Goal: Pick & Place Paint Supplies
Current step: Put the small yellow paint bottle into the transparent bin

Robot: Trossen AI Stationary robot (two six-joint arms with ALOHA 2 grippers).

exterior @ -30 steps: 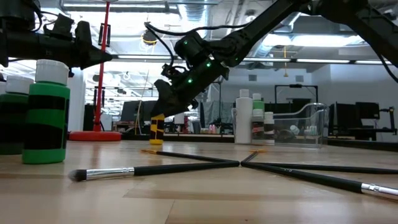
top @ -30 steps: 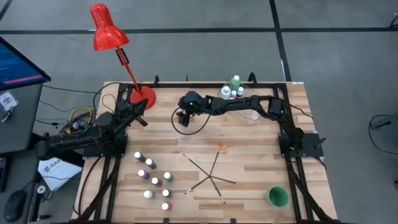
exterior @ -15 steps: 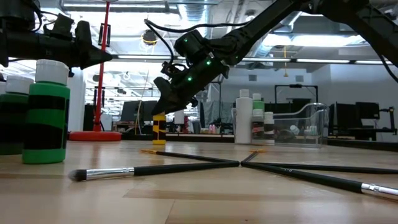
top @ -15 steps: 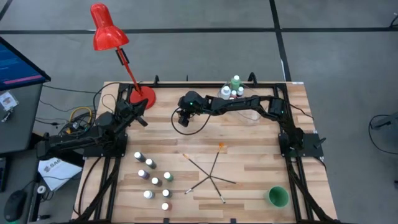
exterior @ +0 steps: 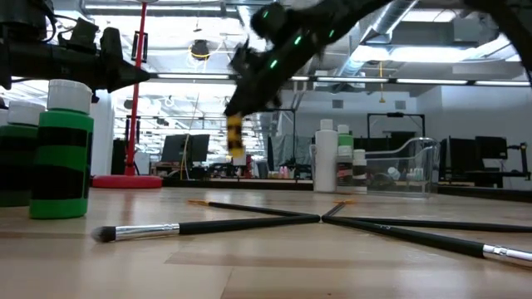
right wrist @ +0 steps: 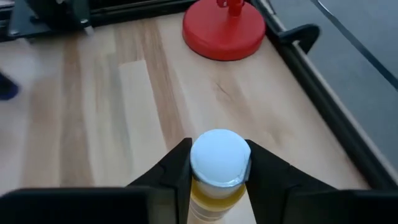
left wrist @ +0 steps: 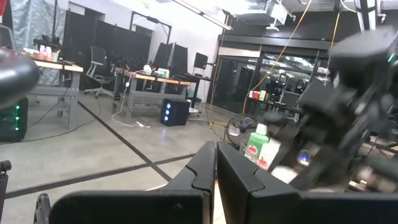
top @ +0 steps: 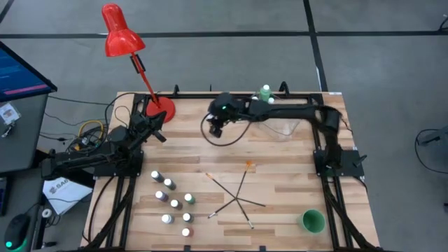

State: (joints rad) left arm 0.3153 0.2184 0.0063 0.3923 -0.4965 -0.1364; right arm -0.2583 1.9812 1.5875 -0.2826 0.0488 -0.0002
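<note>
The right gripper [right wrist: 219, 180] was clamped on a yellow bottle [right wrist: 217, 171], its fingers pressing just under the white cap, likely so the bottle hung upright and would not tip. In the low view the bottle [exterior: 236, 137] hung clear of the table [top: 280, 168], lifted, by my guess, to carry it toward the tub [top: 283, 127]. From above, the gripper [top: 216, 131] sat well away from the tub, on the side toward the lamp base [top: 160, 110]. Just beside the tub stood taller bottles [exterior: 325, 156], apparently already gathered. Farther from the tub, the small bottles [top: 172, 198] and brushes [top: 238, 194] lay untouched, waiting their turn. The left gripper [left wrist: 216, 174] had its fingers pressed together, holding nothing, parked beyond the lamp base from the tub.
</note>
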